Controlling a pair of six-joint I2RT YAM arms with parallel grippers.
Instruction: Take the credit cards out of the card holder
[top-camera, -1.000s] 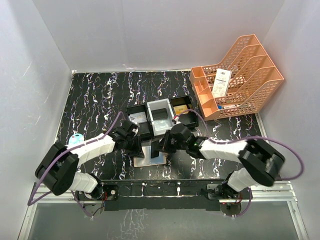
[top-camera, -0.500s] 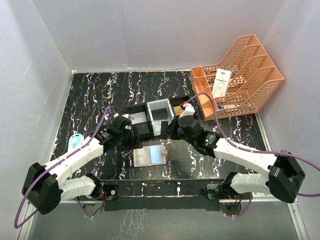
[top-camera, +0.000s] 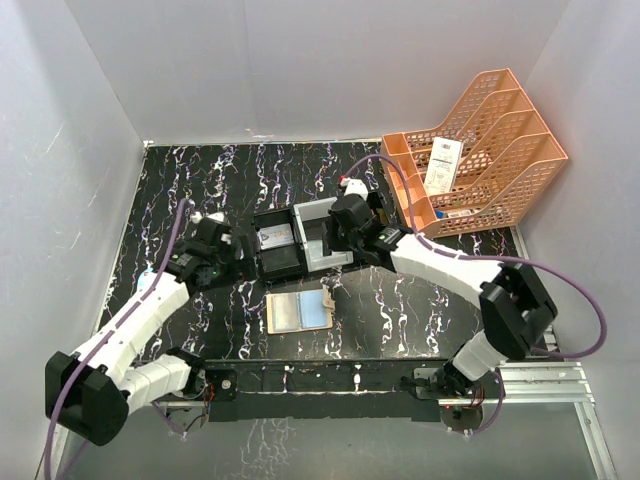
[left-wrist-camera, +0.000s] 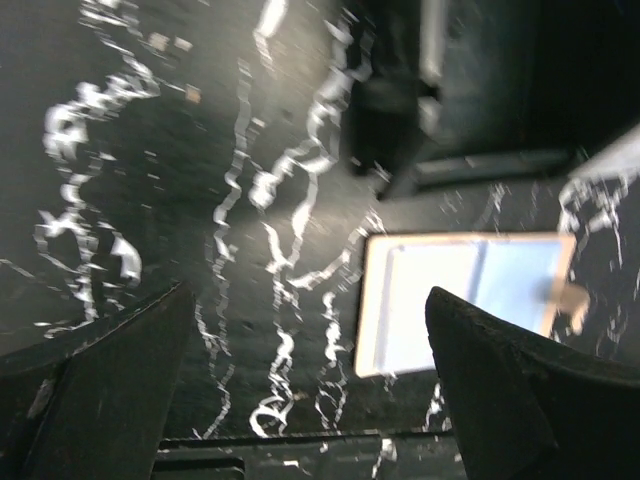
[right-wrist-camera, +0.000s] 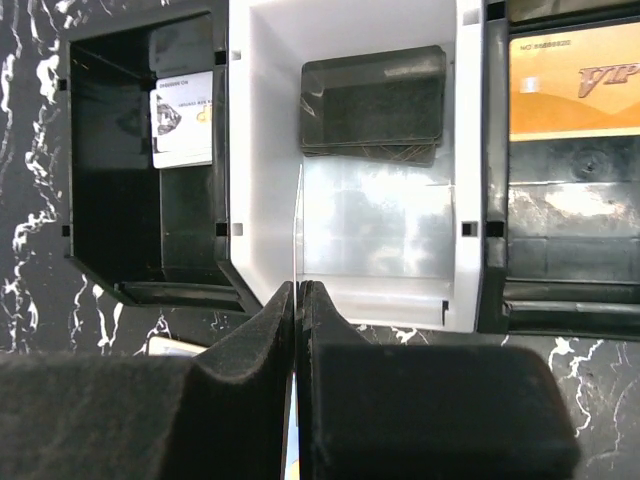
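The tan card holder (top-camera: 300, 312) lies open and flat on the black marbled table, pale blue slots up, also in the left wrist view (left-wrist-camera: 460, 300). My left gripper (top-camera: 238, 264) (left-wrist-camera: 310, 290) hangs open to its left, nothing between the fingers. My right gripper (top-camera: 336, 238) (right-wrist-camera: 298, 285) is shut on a thin credit card (right-wrist-camera: 297, 230) seen edge-on, over the tray's white middle compartment. The tray (right-wrist-camera: 262, 150) holds a silvery card (right-wrist-camera: 182, 118) on the left, a black card (right-wrist-camera: 372, 100) in the middle and a gold card (right-wrist-camera: 572, 80) on the right.
The three-compartment tray (top-camera: 298, 264) stands just behind the card holder. An orange file rack (top-camera: 490, 160) with a white receipt (top-camera: 442, 165) fills the back right corner. White walls close the table on three sides.
My left gripper has opened and drawn back to the left, away from the card holder. My right gripper has moved from the card holder up over the tray, still shut.
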